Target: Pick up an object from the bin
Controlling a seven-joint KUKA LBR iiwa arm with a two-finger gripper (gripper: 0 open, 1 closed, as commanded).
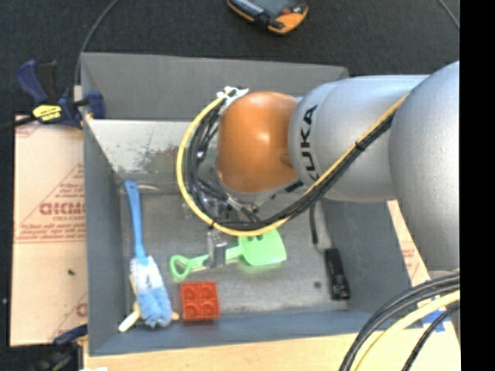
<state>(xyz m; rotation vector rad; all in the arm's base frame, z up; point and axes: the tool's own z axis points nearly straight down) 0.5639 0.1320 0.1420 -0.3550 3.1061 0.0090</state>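
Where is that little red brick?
In the camera view the red brick lies by the lower wall of the bin, right of the blue brush and below the green scoop.

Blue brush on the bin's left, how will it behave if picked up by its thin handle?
The blue brush looks slim and plastic, so probably light. Its fluffy bristle head sits at one end, so gripped far up the handle it would likely hang tilted. The narrow handle may flex a little.
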